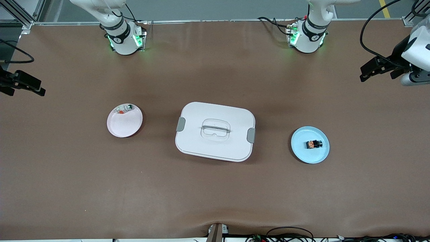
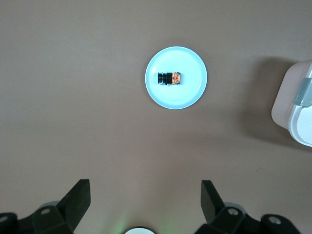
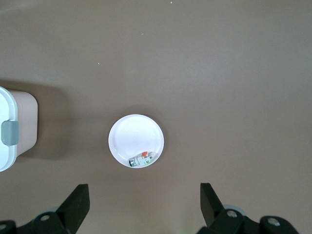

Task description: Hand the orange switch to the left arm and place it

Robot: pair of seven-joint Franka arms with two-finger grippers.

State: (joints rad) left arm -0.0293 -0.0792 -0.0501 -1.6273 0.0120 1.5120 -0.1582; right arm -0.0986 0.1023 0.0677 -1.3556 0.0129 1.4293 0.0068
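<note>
A: Right gripper (image 1: 23, 85) is up over its table end, fingers spread wide, empty. The pink plate (image 1: 124, 120) carries only a clear part (image 1: 125, 108), probably a different switch.

B: Then the box (image 1: 215, 131) mid-table. The orange switch (image 1: 313, 144) lies on the blue plate (image 1: 310, 158), long axis along the table. Left gripper (image 1: 378, 69) is closer, agape, empty.

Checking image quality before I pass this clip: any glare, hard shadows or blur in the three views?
Front view: even light, a soft shadow around the box, green glow at the arm bases, all sharp. Left wrist view: the orange switch on the blue plate is crisp, no glare; the open left gripper is dark. Right wrist view: the pink plate looks washed out, nearly white; the open right gripper is dark.
</note>
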